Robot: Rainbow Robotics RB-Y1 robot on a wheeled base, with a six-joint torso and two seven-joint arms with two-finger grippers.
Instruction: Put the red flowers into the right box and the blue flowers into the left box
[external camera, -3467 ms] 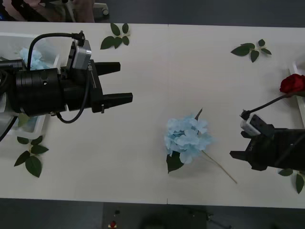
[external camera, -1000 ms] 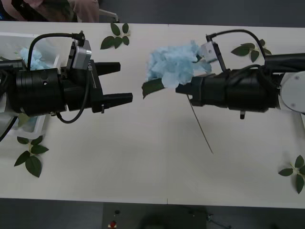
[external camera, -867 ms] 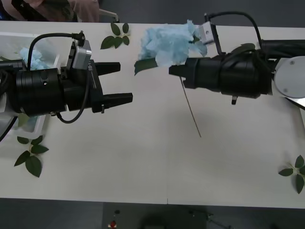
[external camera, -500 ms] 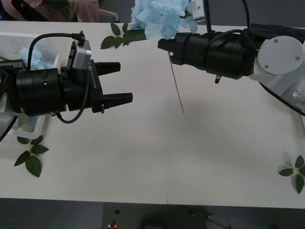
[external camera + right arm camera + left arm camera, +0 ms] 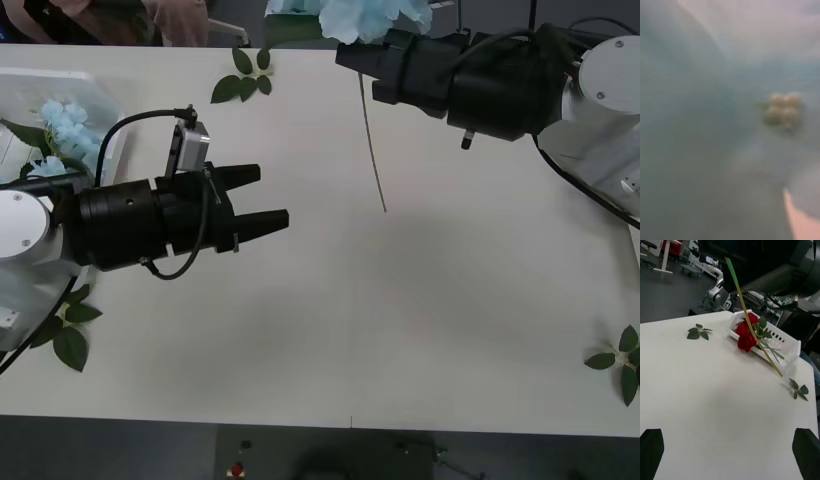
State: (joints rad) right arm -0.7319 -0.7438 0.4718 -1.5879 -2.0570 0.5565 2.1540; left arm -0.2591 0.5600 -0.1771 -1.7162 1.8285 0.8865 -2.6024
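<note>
Two grippers over a white table (image 5: 330, 330): right gripper (image 5: 345, 52) at the far edge clamps a blue hydrangea (image 5: 372, 14), stem dangling; left gripper (image 5: 265, 198), fingers spread, hovers beside the left box (image 5: 112, 150). Middle bare.

Overhead front view — two close wrist views

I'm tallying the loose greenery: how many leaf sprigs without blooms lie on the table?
4 seen: one leaf sprig at the table's far edge, one near sprig under the left arm, one right sprig at the near right, one beyond the rose box. More may be hidden.
</note>
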